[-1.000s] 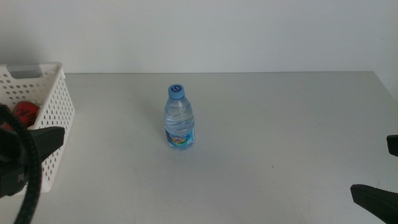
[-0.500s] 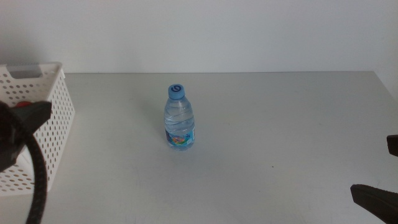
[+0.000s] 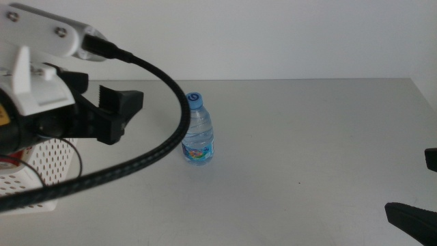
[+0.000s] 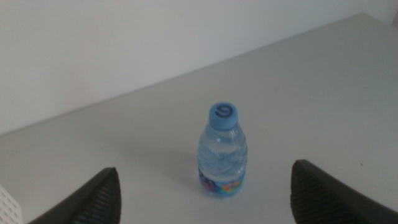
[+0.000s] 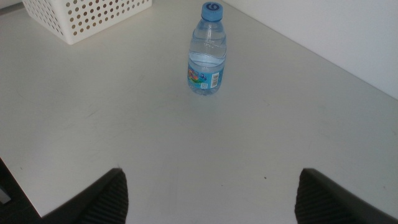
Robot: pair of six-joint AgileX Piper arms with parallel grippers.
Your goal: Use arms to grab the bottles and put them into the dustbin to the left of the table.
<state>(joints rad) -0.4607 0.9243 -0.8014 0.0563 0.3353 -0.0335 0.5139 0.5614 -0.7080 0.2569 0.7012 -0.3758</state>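
The water bottle (image 3: 198, 130) is small and clear, with a light blue cap and a colourful band of label low on its body; it stands upright on the light-grey table (image 3: 307, 137), well away from every edge that shows. The left gripper (image 3: 113, 113) hangs above the table to the left of the bottle, near it but not touching, its black jaws parted and holding nothing, with a thick black cable (image 3: 136, 160) curving down from the white arm housing and passing just in front of the bottle's left side. Behind and below that arm, further left of the bottle, part of the white perforated dustbin (image 3: 41, 160) shows, with a sliver of something red (image 3: 10, 162) inside it. The right gripper (image 3: 416, 198) waits far to the right of the bottle, at the table's near corner, its jaws spread wide and empty. The left wrist view looks straight at the bottle (image 4: 222, 152), framed between that gripper's two dark jaw tips (image 4: 205, 199), and shows the ring mark on the cap clearly. The right wrist view alone shows the bottle (image 5: 207, 53) from the opposite side, with the dustbin (image 5: 87, 18) beyond it, standing well apart from the bottle.
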